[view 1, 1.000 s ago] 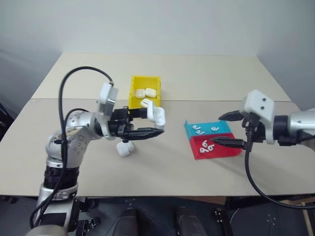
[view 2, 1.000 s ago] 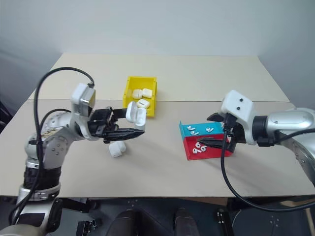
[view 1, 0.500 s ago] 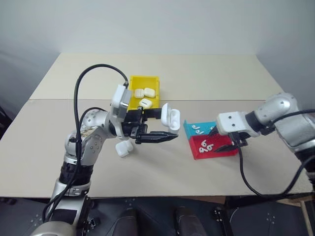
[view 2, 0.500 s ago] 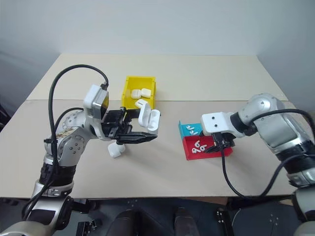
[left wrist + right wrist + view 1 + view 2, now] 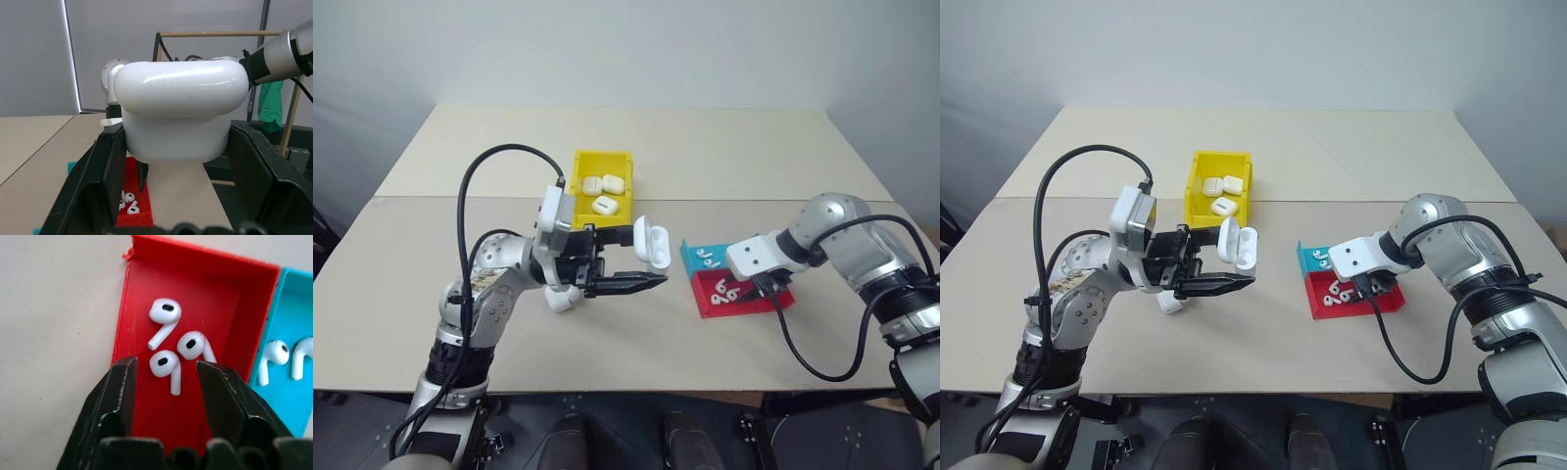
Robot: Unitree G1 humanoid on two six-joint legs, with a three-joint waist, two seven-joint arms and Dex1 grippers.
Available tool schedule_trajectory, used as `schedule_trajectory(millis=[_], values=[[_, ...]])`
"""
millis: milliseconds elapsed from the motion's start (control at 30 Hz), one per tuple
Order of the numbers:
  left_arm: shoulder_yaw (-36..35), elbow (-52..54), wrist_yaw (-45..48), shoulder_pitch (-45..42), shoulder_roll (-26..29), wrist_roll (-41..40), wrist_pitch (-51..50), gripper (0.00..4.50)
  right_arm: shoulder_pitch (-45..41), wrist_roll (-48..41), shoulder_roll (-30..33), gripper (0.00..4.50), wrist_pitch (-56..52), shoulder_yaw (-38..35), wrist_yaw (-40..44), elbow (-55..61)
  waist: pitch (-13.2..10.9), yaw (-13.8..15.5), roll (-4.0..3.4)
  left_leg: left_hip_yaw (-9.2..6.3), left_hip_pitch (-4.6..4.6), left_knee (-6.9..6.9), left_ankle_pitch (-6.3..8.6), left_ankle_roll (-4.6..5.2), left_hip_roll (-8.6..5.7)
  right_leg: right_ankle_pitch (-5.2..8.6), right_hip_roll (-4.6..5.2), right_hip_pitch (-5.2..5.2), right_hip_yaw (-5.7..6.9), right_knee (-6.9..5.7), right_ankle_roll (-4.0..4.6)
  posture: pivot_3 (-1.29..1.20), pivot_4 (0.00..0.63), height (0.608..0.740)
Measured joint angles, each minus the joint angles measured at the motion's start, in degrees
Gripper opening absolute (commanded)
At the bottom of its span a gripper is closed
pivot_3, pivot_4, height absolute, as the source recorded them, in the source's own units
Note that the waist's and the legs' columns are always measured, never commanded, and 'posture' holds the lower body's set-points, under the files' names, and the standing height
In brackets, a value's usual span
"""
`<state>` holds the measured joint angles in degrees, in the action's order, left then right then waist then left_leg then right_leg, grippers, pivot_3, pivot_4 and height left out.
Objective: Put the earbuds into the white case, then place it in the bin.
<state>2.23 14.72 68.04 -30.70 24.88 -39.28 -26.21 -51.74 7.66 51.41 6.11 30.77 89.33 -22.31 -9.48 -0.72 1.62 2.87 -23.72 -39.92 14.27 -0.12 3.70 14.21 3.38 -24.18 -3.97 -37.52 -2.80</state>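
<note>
My left gripper is shut on the white case and holds it above the table's middle, with its hinged lid open. In the left wrist view the case sits between the two black fingers. My right gripper points down into the red tray, open. One of the earbuds lies between its fingertips, untouched, with two more beside it. The yellow bin stands behind the left gripper.
Three closed white cases lie in the yellow bin. Another white case rests on the table under my left arm. A teal tray with earbuds adjoins the red tray. Cables loop off both wrists.
My right gripper has dropped and turned to point down into the red tray, and its fingers have narrowed around an earbud. The left gripper still holds the case in about the same place.
</note>
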Motion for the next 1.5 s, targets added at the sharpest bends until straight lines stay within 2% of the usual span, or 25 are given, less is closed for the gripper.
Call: schedule_trajectory(millis=[800,900,1033,1367,1500], values=[[0.0,1.4,-2.7,1.3,0.8,0.0,0.0,2.77,0.3,4.0,-3.2,2.44,2.6,-0.1,0.0,-4.6,0.0,0.0,0.0,0.01,0.07,0.02,0.0,0.0,0.0,0.0,0.0,0.06,0.0,0.02,0.0,0.0,0.15,0.74],[0.0,1.8,-2.9,1.5,0.8,0.0,0.0,2.77,0.2,4.1,-3.5,1.92,2.7,-0.3,0.0,-5.1,0.0,0.0,0.0,0.01,0.1,0.02,0.0,0.0,0.0,0.0,0.0,0.08,0.0,0.02,0.0,0.0,0.15,0.74],[0.0,2.3,-3.4,1.6,0.8,0.0,0.0,2.77,0.1,4.4,-3.8,0.71,2.8,-0.4,0.0,-5.3,0.0,0.0,0.0,0.01,0.16,0.02,0.0,0.0,0.0,0.0,0.0,0.14,0.0,0.02,0.0,0.0,0.15,0.74],[0.1,2.4,-3.5,1.8,0.9,-0.1,0.0,2.77,1.9,3.1,-3.0,0.66,0.4,-2.4,0.0,-3.0,0.0,0.0,0.0,0.02,0.12,0.05,0.0,0.0,0.0,0.0,0.0,0.1,0.0,0.03,0.0,0.0,0.15,0.74],[0.3,2.1,-3.0,1.1,0.9,-0.4,0.0,2.77,5.8,-3.4,1.4,0.66,-8.5,-7.8,0.1,6.0,0.0,0.3,-0.05,0.01,-0.01,0.05,0.0,0.0,0.0,0.0,0.01,0.0,0.0,0.05,0.0,0.0,0.15,0.74]])
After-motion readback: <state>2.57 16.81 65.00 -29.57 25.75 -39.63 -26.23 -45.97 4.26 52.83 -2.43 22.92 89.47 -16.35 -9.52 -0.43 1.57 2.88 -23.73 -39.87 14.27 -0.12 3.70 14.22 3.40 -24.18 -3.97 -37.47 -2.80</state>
